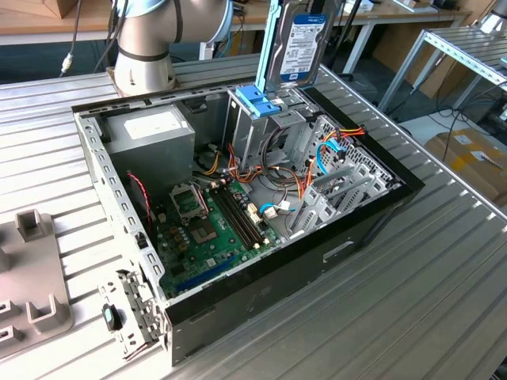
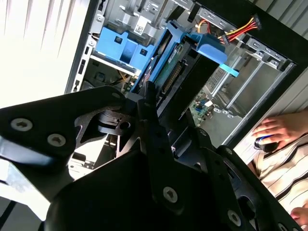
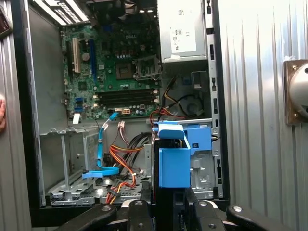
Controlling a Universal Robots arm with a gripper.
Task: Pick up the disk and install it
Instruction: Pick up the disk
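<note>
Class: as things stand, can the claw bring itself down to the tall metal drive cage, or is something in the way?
Probably yes: the claw, gripping the disk, hangs just above the drive cage with nothing visible between; the cables lie lower, aside.

Your surface point(image 1: 412, 317) carries the case point(image 1: 341, 252). Inside it you find:
- power supply point(image 1: 150, 131), rear corner at the exterior view's left
- motherboard point(image 1: 202, 226), on the floor before it
- drive cage point(image 1: 253, 131), to their right

Disk point(image 1: 305, 43): upright above the cage. Arm base point(image 1: 142, 51): behind the case.
</note>
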